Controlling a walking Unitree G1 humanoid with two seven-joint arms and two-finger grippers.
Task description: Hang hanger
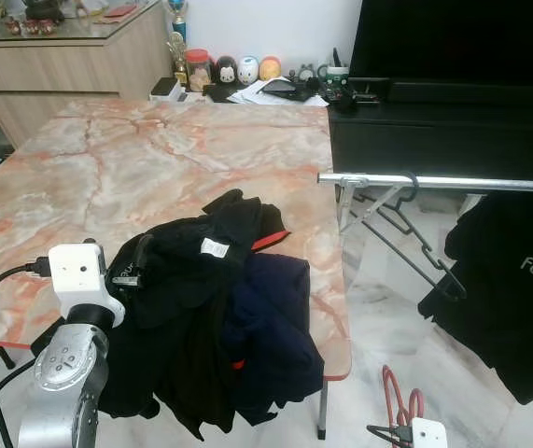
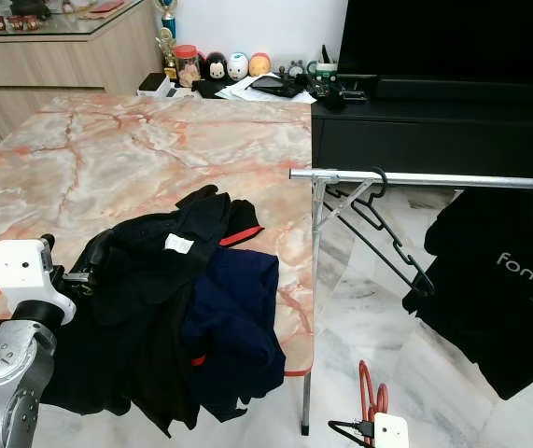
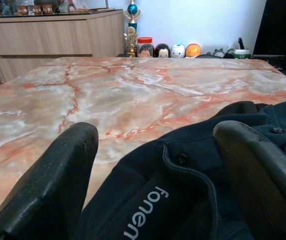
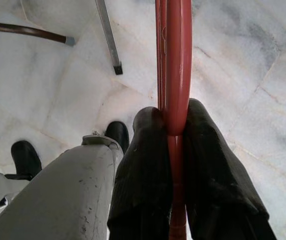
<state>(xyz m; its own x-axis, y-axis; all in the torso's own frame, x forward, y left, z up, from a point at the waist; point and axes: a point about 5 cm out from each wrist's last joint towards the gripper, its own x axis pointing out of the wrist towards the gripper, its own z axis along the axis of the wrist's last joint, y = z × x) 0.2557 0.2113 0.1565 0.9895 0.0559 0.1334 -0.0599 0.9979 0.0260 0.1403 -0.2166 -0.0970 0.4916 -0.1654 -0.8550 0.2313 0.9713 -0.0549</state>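
Note:
Low at my right side, my right gripper (image 4: 173, 131) is shut on a red hanger (image 4: 173, 60), whose loop also shows as a red hanger (image 1: 398, 397) above the floor. A metal rail (image 1: 443, 182) runs across the right, level with the table's edge. A black hanger (image 1: 417, 241) hooks on it, and a black printed garment (image 1: 509, 289) hangs further right. My left gripper (image 3: 155, 165) is open at the near left of a pile of black clothes (image 1: 191, 271), its fingers (image 3: 57, 175) on either side of a collar. A navy garment (image 1: 271, 317) droops over the table's front edge.
The clothes lie on a pink marble table (image 1: 126, 159). Behind the rail stands a black TV cabinet (image 1: 434, 131) with a dark screen. A wooden sideboard (image 1: 61, 65) and small figurines (image 1: 238, 70) line the back wall. White marble floor (image 1: 387, 308) lies under the rail.

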